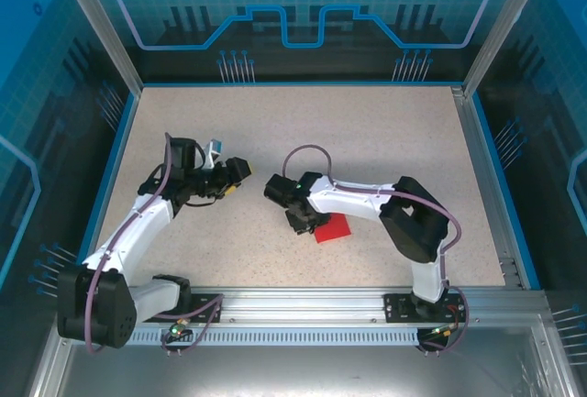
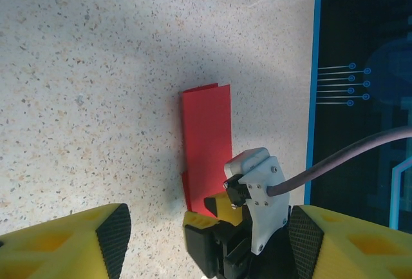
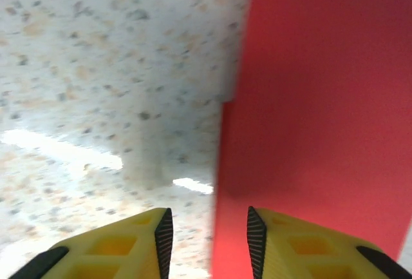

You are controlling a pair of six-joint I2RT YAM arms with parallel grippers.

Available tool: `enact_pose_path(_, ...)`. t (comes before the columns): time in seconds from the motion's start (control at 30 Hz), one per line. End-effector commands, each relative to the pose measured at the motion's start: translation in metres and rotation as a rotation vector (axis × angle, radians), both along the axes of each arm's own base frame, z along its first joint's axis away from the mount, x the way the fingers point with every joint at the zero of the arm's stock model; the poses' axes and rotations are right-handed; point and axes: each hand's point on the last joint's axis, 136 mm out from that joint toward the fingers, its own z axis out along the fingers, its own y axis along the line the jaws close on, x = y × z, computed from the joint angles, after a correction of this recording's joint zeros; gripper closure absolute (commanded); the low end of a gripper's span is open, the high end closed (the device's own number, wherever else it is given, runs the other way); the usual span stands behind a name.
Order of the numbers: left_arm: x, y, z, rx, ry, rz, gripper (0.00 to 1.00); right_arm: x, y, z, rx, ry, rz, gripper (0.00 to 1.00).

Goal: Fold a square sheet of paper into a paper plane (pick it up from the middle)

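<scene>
Bending low, right pincer (image 3: 209, 243) over red paper (image 3: 322, 98)

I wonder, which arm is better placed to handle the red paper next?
Right, probably. The right gripper hangs directly over the red paper, its jaws apart with the paper's edge between them. The left gripper is open too, but stands off to the side, apart from it.

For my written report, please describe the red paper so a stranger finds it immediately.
On the speckled table, look just beyond the front metal rail. The sheet of paper lies flat at the right gripper; nothing else is red.
</scene>
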Motion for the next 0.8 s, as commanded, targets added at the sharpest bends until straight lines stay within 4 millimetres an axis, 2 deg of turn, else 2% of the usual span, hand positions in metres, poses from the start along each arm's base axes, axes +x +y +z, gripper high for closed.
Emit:
enact_pose_path(0.0, -0.011, -0.003, -0.006, -0.026, 0.027, -0.036, 0.3, 0.005, 0.033, 0.015, 0.249, 0.005, -0.014, 0.58)
enact_pose_path(0.1, -0.012, -0.007, -0.005, -0.043, 0.028, -0.055, 0.3, 0.009, 0.033, 0.029, 0.353, -0.009, -0.033, 0.58)
enact_pose_path(0.23, -0.014, -0.023, -0.005, -0.043, 0.022, -0.104, 0.31, 0.013, 0.003, 0.046, 0.376, -0.045, -0.066, 0.57)
enact_pose_path(0.37, -0.017, -0.055, -0.01, -0.025, 0.014, -0.189, 0.32, 0.014, -0.04, 0.045, 0.378, -0.043, -0.134, 0.57)
enact_pose_path(0.47, -0.018, -0.081, -0.017, 0.04, -0.007, -0.255, 0.34, 0.013, -0.064, 0.043, 0.417, -0.04, -0.181, 0.56)
enact_pose_path(0.6, -0.018, -0.116, -0.027, 0.091, -0.026, -0.331, 0.38, 0.01, -0.088, 0.039, 0.455, -0.03, -0.225, 0.54)
enact_pose_path(0.77, -0.015, -0.159, -0.047, 0.15, -0.037, -0.417, 0.5, 0.008, -0.106, 0.034, 0.505, -0.026, -0.279, 0.5)
